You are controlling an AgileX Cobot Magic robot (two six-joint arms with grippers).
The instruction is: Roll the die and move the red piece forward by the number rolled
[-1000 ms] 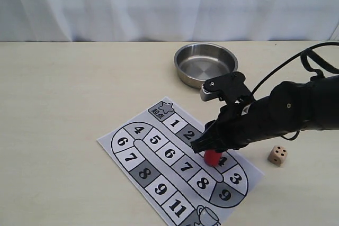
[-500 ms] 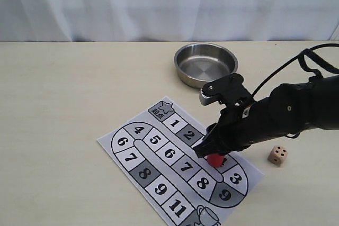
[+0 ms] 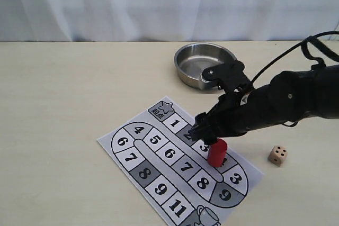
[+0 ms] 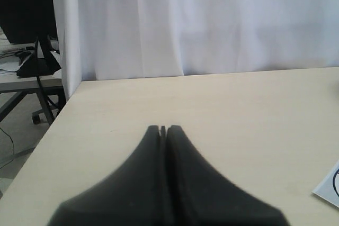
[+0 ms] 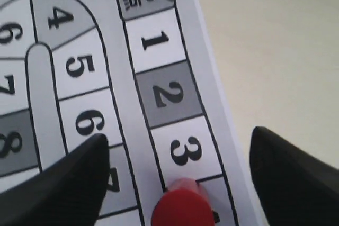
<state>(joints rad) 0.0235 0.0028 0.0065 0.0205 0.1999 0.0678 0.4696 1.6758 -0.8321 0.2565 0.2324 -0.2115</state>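
Note:
The red piece (image 3: 216, 152) stands upright on the paper number board (image 3: 159, 169), on the square just past 3. In the right wrist view the red piece (image 5: 183, 209) covers most of that square's number. My right gripper (image 3: 203, 131) hangs open just above and behind it, its fingers wide apart and touching nothing. Seen from the wrist, the right gripper (image 5: 178, 138) straddles the 3 square. The tan die (image 3: 277, 155) rests on the table to the right of the board. My left gripper (image 4: 163, 129) is shut and empty over bare table, out of the exterior view.
A steel bowl (image 3: 205, 63) stands behind the board, close to my right arm. The board's track (image 5: 79, 67) runs from a star square through the numbers. A white curtain closes the far side. The table's left edge (image 4: 50, 130) shows in the left wrist view.
My right gripper has opened, let go of the red piece and lifted up and back towards the bowl. The piece now stands free on the board. The die has not moved.

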